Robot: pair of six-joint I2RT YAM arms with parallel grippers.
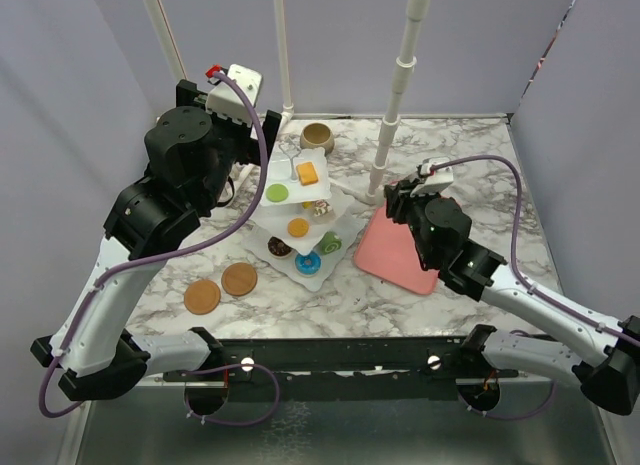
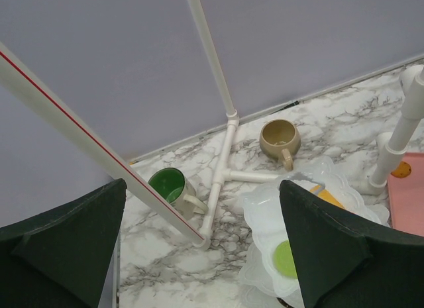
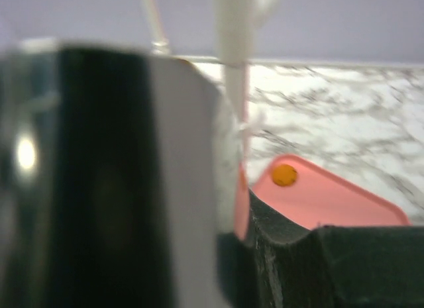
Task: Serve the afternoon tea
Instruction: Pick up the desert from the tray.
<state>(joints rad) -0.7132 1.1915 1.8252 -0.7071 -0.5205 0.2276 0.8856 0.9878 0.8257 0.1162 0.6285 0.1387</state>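
The white three-tier stand (image 1: pixel 322 190) stands mid-table with small pastries on its plates: an orange slice (image 1: pixel 307 173), a green macaron (image 1: pixel 277 193) and donuts lower down. It also shows in the left wrist view (image 2: pixel 291 202). The tan mug (image 1: pixel 318 137) (image 2: pixel 278 137) stands behind the stand. The green-lined mug (image 2: pixel 169 185) stands at the back left, hidden by my left arm in the top view. My left gripper (image 1: pixel 250 150) (image 2: pixel 202 189) is open and empty, high above the back left. My right gripper (image 1: pixel 393 200) (image 3: pixel 232 208) is shut on a blurred grey metal thing, apparently the tongs (image 3: pixel 185 189), over the pink tray's far corner.
The flat pink tray (image 1: pixel 385 250) (image 3: pixel 331 195) lies right of the stand with a small orange pastry (image 3: pixel 285 174) on it. Two brown round cookies (image 1: pixel 202 296) (image 1: pixel 239 278) lie on the table front left. White poles (image 1: pixel 400 85) (image 2: pixel 222 162) stand at the back.
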